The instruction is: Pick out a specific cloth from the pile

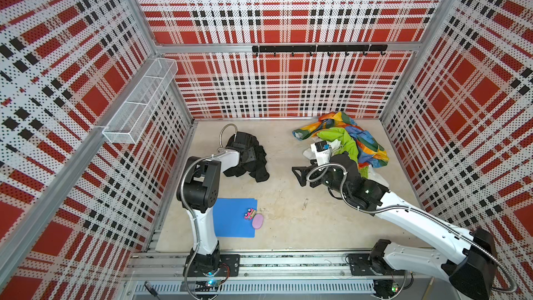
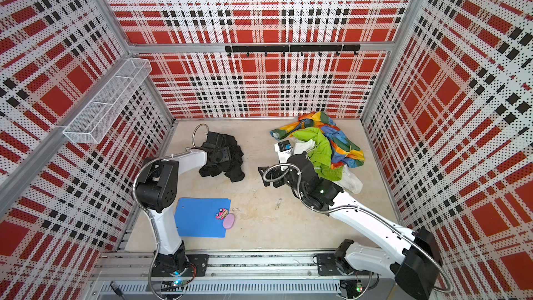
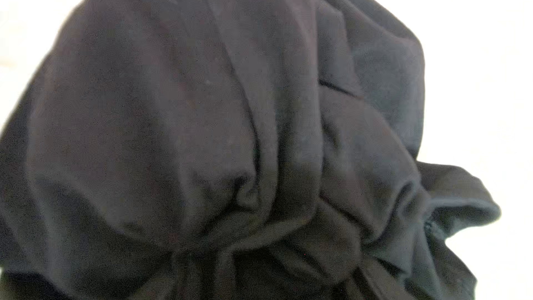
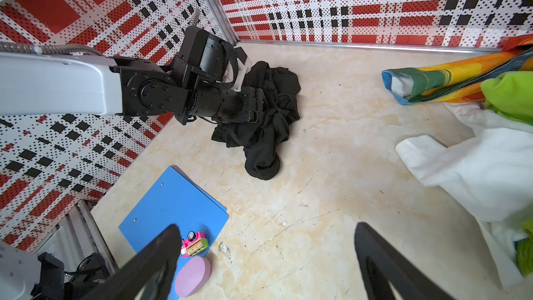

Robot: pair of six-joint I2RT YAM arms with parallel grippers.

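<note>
Beige tabletop (image 1: 288, 197) holds the black cloth (image 4: 268, 145) bunched against the left hand (image 4: 253, 106), its jaw state hidden.

You see the black cloth (image 1: 261, 168) heaped on the worktop (image 1: 288, 191) beneath your left end effector (image 1: 250, 154), well apart from the pile (image 1: 366, 142).

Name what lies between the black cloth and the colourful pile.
Only bare tabletop separates the black cloth from the pile in the right wrist view; in a top view the right arm's open fingers hang above it.
</note>
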